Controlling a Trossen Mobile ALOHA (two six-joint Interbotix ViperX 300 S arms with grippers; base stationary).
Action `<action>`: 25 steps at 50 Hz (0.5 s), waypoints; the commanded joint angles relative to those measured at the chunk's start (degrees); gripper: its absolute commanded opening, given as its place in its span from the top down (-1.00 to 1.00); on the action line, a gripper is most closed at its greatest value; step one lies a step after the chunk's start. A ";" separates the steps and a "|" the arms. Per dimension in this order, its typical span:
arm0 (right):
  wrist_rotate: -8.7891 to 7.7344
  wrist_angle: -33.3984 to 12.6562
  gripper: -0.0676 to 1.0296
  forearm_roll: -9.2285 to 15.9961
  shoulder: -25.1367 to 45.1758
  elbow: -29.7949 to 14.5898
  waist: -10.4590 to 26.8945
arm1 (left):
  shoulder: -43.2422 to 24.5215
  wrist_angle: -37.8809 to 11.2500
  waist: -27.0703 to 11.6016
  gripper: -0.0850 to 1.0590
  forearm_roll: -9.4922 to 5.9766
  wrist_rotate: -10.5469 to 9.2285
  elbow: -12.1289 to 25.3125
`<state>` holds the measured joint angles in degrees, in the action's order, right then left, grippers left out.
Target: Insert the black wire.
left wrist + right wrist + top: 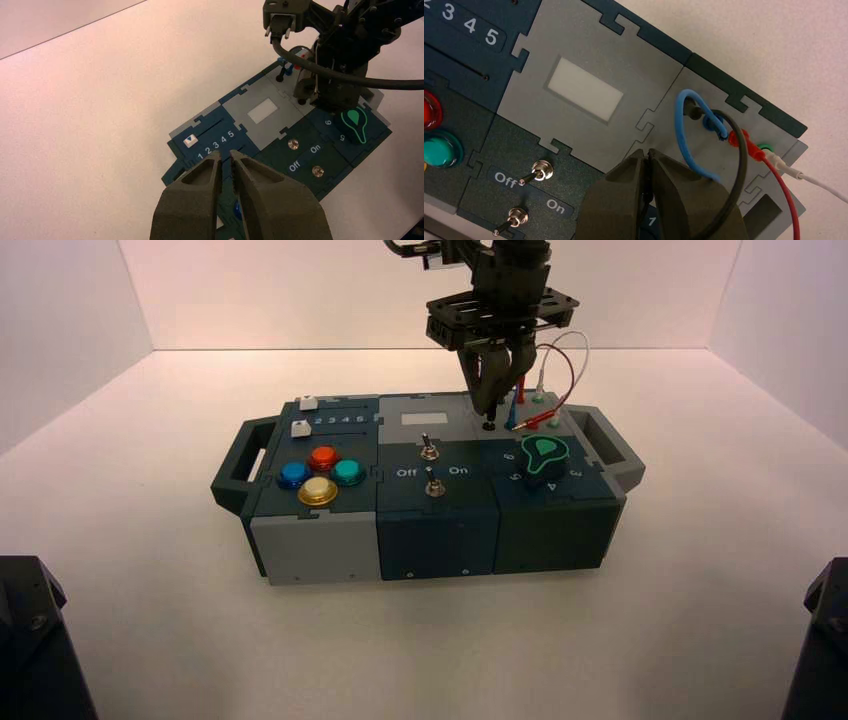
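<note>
High view | saw right gripper (487, 408) at near black socket (489, 425), pinched narrow on black wire (741, 162), far end plugged beside blue wire (680, 127) | left gripper (226, 154) idle, slightly parted, out of high view | needed upright plug, centred tip, straight push
</note>
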<state>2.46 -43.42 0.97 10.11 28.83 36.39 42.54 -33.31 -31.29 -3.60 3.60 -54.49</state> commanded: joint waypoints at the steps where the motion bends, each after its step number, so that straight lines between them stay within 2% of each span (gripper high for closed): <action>1: 0.26 -0.18 0.92 0.26 0.62 -0.35 0.53 | 0.09 0.26 0.18 0.64 0.09 0.35 2.02; 25: 0.35 0.35 0.92 0.62 1.58 -0.09 1.14 | 0.09 0.09 0.18 0.64 0.18 0.35 1.93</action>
<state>2.55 -43.07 1.32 11.87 28.48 37.00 42.54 -33.40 -31.29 -3.60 3.69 -54.49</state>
